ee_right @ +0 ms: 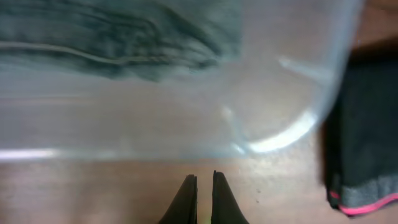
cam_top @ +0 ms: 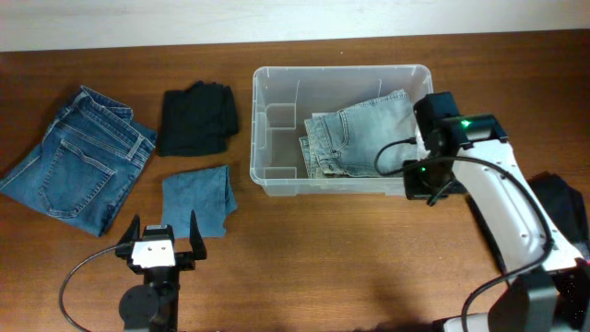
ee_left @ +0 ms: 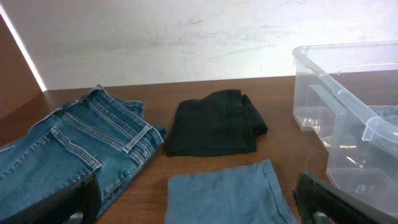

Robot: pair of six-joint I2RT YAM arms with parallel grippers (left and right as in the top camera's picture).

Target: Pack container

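Over on the right half of the desk [cam_top: 369, 267] sits the container [cam_top: 275, 138], long side toward the arms, and there's a pair of light-wash jeans [cam_top: 355, 138] folded in its right portion. The left portion shows bare floor, so there's room to spare!

Right end effector [ee_right: 204, 176]: fingers pressed together, gripping nothing, hanging just outside the container's near wall by the right corner. Its wrist view shows the clear wall straight ahead and a dark garment with pink trim [ee_right: 364, 149] lying off to the side on the desk.

Left end effector [cam_top: 164, 229]: fingers spread as wide as they go, empty, hovering low just beside the folded blue cloth [cam_top: 196, 195]. Beyond that lie a black garment [cam_top: 198, 118] and dark jeans [cam_top: 78, 157], all well apart from the container.

My read: one item is packed, and this is the gap between deliveries, with a fresh pick coming up. The right arm looks best placed. It needs to drop onto the dark garment with pink trim, pinch a good fold, lift it clear over the rolled rim and release into the open left side.
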